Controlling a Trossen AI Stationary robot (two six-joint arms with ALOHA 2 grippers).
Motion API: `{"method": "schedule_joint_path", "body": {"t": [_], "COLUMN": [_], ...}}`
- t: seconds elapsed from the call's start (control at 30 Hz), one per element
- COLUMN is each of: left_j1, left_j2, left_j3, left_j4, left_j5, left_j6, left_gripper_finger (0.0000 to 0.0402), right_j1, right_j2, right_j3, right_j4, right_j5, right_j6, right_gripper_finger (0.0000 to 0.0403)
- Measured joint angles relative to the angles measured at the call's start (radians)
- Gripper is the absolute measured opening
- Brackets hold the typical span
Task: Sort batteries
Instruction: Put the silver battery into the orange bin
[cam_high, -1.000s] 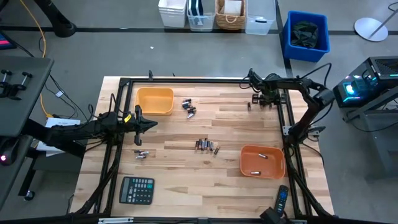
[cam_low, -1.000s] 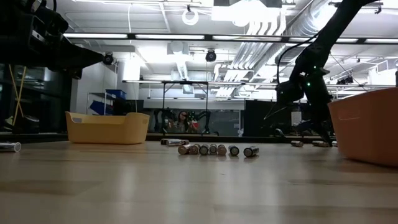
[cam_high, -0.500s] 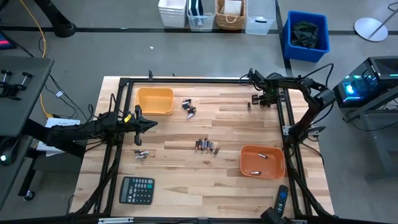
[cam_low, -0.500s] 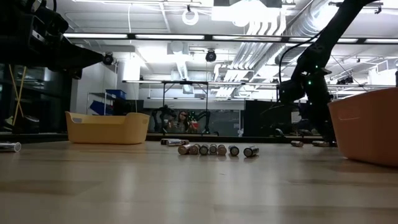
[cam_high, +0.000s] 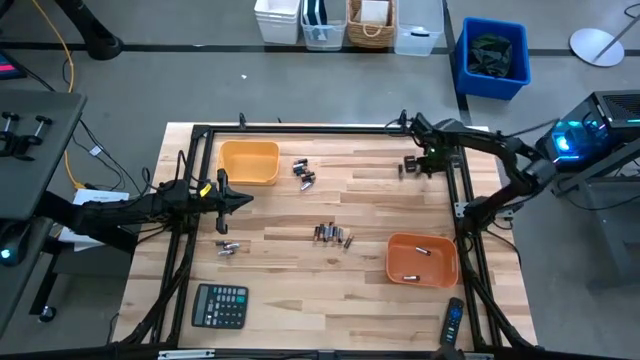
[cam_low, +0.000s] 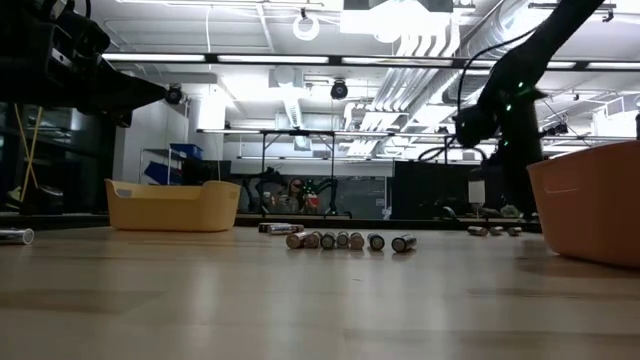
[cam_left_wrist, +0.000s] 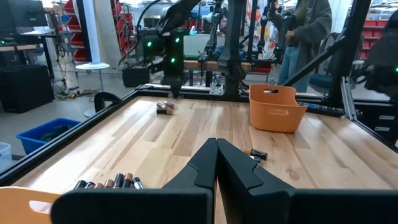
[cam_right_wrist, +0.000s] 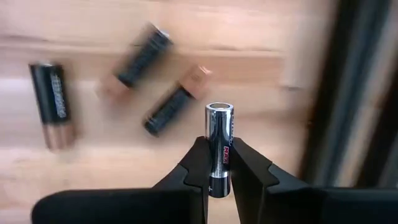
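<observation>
1. Wooden bench (cam_high: 300, 300) carries a yellow bin (cam_high: 249, 162) at far left and an orange bin (cam_high: 421, 259) at near right.
2. Right gripper (cam_right_wrist: 216, 163) at the far right corner, fingers clamped on a silver cell (cam_right_wrist: 220, 149), held level above three loose cells (cam_right_wrist: 168, 109).
3. Left gripper (cam_high: 245, 198) waits near the yellow bin, fingers closed, empty.
4. More batteries: mid-bench row (cam_high: 332, 235), cluster (cam_high: 303, 172) beside the yellow bin, a few (cam_high: 227, 247) at left, two in the orange bin.

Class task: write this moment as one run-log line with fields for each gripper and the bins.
right gripper: shut on battery, far right corner | left gripper: shut, waiting beside yellow bin | orange bin: two batteries inside
</observation>
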Motion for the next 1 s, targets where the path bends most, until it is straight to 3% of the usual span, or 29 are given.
{"method": "schedule_joint_path", "body": {"t": [0.17,0.33,0.47,0.63,0.8,0.9,1.0], "left_j1": [0.000,0.000,0.000,0.000,0.000,0.000,0.000], "left_j2": [0.000,0.000,0.000,0.000,0.000,0.000,0.000], "left_j3": [0.000,0.000,0.000,0.000,0.000,0.000,0.000], "left_j4": [0.000,0.000,0.000,0.000,0.000,0.000,0.000], "left_j5": [0.000,0.000,0.000,0.000,0.000,0.000,0.000], "left_j6": [0.000,0.000,0.000,0.000,0.000,0.000,0.000], "left_gripper_finger": [0.0001,0.0001,0.0001,0.0001,0.0001,0.0001,0.0001], "right_j1": [0.066,0.232,0.486,0.897,1.209,1.281,1.288], "right_j2": [-0.143,-0.317,-0.425,-0.459,-0.411,-0.362,-0.306], "right_j3": [-0.001,0.001,0.002,0.003,0.004,0.004,0.004], "right_j4": [-0.036,-0.060,-0.066,-0.020,0.127,0.131,0.118], "right_j5": [-0.046,-0.286,-0.450,-0.533,-0.518,-0.413,-0.386], "right_j6": [0.028,0.032,0.145,0.378,0.534,0.590,0.627], "right_gripper_finger": [0.0035,0.0035,0.0035,0.0035,0.0035,0.0046,0.0100]}}
